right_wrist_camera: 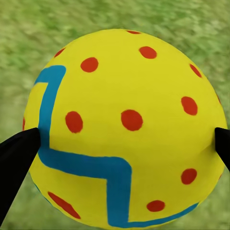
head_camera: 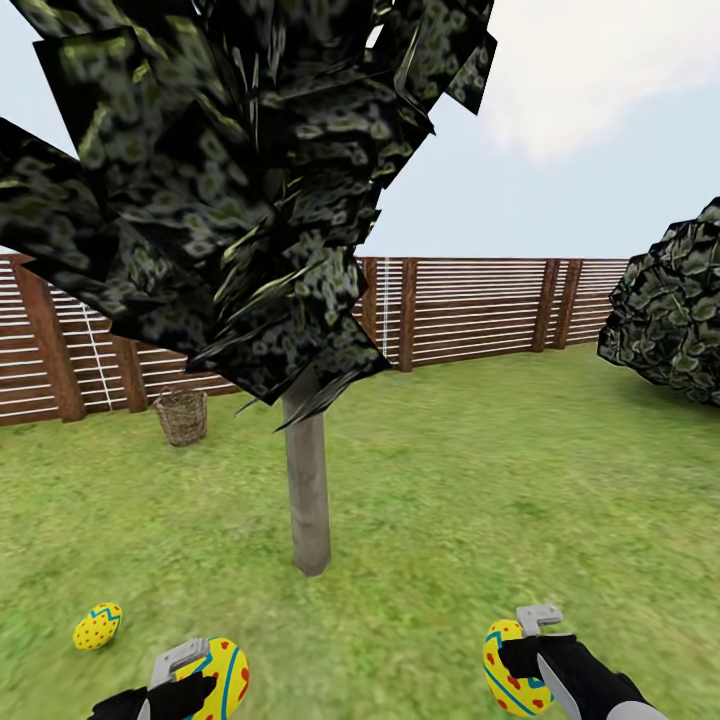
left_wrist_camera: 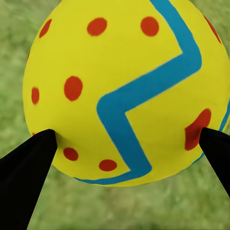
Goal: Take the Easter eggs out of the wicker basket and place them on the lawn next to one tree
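A brown slatted wooden fence [head_camera: 470, 310] ran across the far side of the yard, its dark posts standing at intervals and pale light showing between the boards. Above it the sky [head_camera: 600, 150] was pale blue-grey, with a soft white cloud [head_camera: 590, 70] toward the upper right. A dark, leafy bush [head_camera: 672, 310] bulged in at the right edge — mottled black and green. The daylight was even, with no strong shadows.

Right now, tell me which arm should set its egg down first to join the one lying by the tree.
Left. Its egg hangs closer to the egg on the lawn left of the tree; the right gripper's egg is farther off.
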You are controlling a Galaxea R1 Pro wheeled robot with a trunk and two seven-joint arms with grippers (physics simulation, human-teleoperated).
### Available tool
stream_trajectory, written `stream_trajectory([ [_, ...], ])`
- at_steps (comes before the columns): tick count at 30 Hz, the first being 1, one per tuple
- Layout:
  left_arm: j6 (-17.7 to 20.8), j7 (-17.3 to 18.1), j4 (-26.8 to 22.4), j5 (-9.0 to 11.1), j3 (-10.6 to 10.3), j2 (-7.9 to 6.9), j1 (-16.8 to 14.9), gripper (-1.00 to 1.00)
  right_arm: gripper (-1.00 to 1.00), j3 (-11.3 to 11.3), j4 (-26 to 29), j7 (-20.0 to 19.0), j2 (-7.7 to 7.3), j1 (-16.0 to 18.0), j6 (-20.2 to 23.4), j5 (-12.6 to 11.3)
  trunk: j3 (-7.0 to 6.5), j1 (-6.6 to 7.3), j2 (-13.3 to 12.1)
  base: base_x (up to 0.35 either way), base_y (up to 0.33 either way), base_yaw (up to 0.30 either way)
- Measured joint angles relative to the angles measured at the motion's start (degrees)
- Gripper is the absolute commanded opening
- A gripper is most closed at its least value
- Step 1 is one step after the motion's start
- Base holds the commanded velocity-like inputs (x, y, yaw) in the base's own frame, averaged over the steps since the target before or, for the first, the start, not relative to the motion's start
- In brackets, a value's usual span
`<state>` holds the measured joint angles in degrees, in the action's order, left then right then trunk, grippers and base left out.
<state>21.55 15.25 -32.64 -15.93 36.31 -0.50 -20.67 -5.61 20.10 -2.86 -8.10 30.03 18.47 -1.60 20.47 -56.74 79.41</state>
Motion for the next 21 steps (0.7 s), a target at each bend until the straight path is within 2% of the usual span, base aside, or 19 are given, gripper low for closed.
stream_trajectory([
  [21,-0.1,0.0,0.0,-0.1,0.0,0.59,0.0,-1.0,-1.0,0.0,0.0,0.0,0.08,0.0,0.0,0.0,3.77,-4.61,8.4,0.0,0.0,0.0],
])
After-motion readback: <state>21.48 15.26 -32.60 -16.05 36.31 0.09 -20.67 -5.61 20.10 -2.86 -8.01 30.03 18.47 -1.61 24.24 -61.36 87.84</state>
